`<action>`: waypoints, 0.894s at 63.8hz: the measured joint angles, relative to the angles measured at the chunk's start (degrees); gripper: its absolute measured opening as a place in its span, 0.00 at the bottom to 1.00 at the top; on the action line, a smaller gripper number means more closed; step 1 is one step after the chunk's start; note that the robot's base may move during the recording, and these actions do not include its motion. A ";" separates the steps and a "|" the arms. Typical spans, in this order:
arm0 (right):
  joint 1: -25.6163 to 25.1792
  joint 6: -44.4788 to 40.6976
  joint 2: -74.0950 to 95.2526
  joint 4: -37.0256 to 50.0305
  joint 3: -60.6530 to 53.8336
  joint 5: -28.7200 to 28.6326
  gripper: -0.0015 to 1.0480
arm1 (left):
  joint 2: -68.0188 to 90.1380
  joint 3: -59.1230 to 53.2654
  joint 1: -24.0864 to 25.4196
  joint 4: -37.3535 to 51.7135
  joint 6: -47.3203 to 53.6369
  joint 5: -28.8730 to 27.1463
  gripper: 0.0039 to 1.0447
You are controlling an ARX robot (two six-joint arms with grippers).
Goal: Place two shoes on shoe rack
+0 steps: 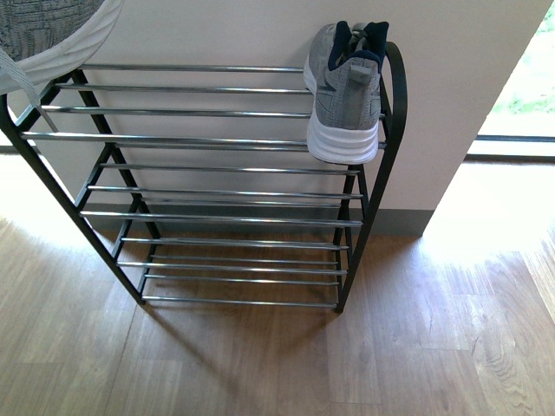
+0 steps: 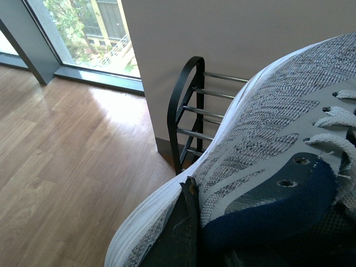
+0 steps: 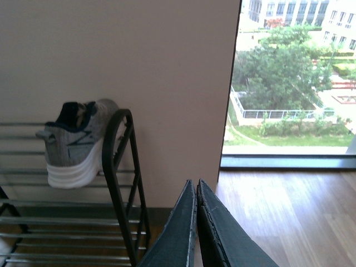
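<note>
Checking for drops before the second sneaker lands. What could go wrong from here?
The carried sneaker has loose laces hanging by the rack's black frame; they could snag. Its sole might also settle tilted across the gaps between the top rods. The placed sneaker overhangs the front rod; a bump may tip it.

home entryway: shoe rack (image 1: 225, 192) on wood floor (image 1: 260, 364) by tall window (image 3: 289, 78)

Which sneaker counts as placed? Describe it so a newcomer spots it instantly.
Find the shoe rack against the cream wall; follow its top tier to the right-hand black side frame. The grey sneaker stands there, white sole on the rods. The second sneaker is off the rack, held in the air at upper left.
</note>
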 joint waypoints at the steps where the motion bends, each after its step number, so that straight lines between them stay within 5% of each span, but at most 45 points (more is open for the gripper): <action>1: 0.00 0.00 -0.70 -1.16 0.00 0.04 0.02 | 0.00 0.00 -0.02 0.00 0.00 0.02 0.01; 16: 0.00 -0.02 -7.91 -8.00 0.00 -0.02 0.02 | 0.00 0.00 -0.02 0.00 0.00 0.07 0.01; 51: 0.00 -0.11 -8.02 -8.02 0.00 -0.22 0.90 | 0.00 0.00 0.15 0.00 0.00 -0.55 0.01; 57: 0.00 -0.11 -8.04 -8.02 0.00 -0.24 0.91 | 0.00 0.00 0.13 0.00 0.00 -0.35 0.01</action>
